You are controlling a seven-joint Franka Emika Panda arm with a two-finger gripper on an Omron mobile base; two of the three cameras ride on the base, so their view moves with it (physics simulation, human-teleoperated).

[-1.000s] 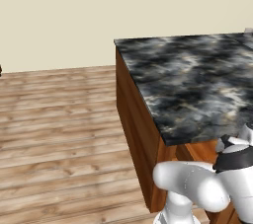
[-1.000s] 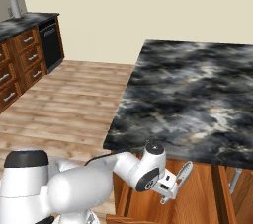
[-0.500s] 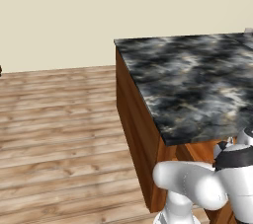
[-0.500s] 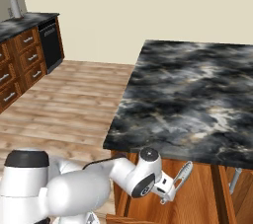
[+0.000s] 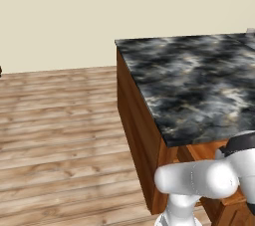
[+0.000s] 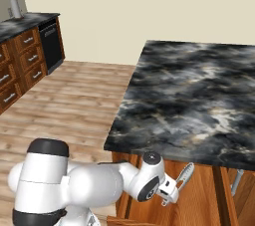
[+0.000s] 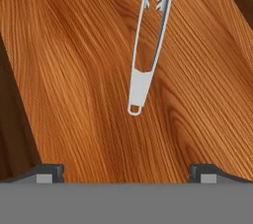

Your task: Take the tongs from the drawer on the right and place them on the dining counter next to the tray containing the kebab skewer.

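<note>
steel tongs [image 7: 147,45] lie unmarked on the wooden drawer floor [image 7: 74,70].

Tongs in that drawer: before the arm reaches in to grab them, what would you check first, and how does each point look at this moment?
1. Drawer open, wooden floor showing: ok.
2. Tongs lying flat and free in the drawer, loop end nearest the camera: ok.
3. End effector open, fingertips spread wide at the bottom of the hand view: ok.
4. End effector lined up over the tongs: roughly ok; the loop end sits about midway between the fingertips, not yet between them.
5. Counter bare where it shows, so there is room to set the tongs down: ok.
6. Tray with skewer located: cannot tell.
</note>
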